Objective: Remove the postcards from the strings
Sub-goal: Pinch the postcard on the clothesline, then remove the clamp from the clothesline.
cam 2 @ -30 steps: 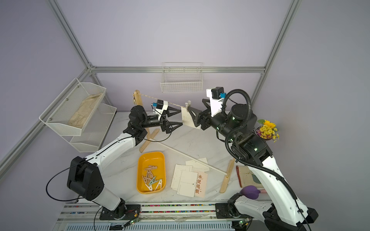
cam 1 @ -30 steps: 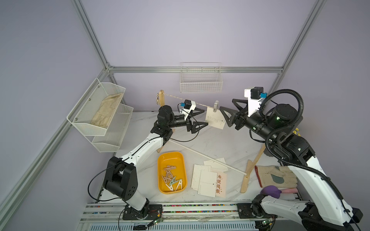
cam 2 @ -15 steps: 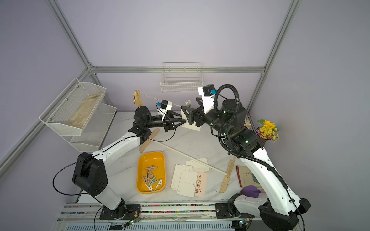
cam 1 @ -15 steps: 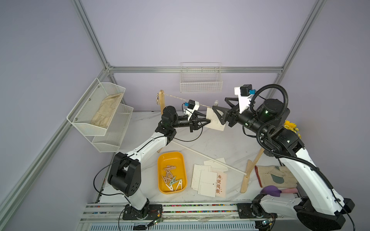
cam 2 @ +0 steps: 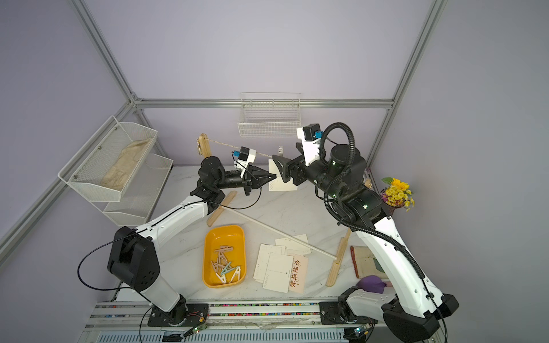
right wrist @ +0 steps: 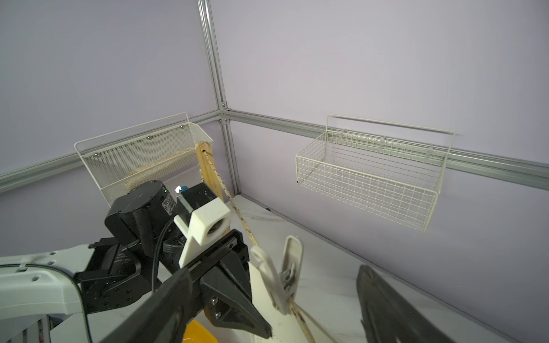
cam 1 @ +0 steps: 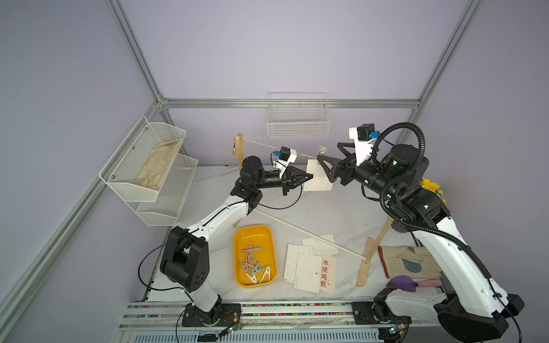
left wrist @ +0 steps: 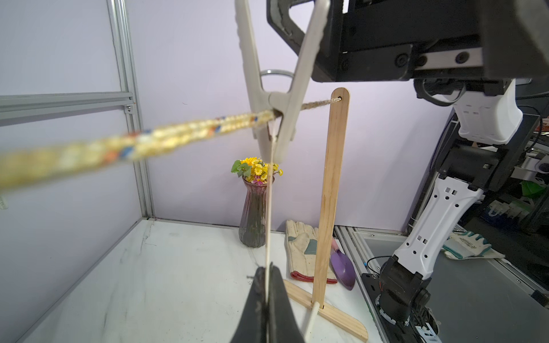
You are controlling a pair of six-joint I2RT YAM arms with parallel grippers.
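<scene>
Left gripper (cam 1: 309,177) pinched the thin matte postcard (cam 1: 320,181) at nine o'clock; right gripper (right wrist: 272,272) gaped around its smooth plastic peg (right wrist: 292,252).

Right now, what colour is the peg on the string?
Peg: off-white, clearest in left wrist view.

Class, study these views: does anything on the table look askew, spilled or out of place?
The unpegged postcards lie in an untidy, fanned pile rather than a squared stack, and the white rod crosses over the pile's far cards. Nothing looks spilled or damaged.
</scene>
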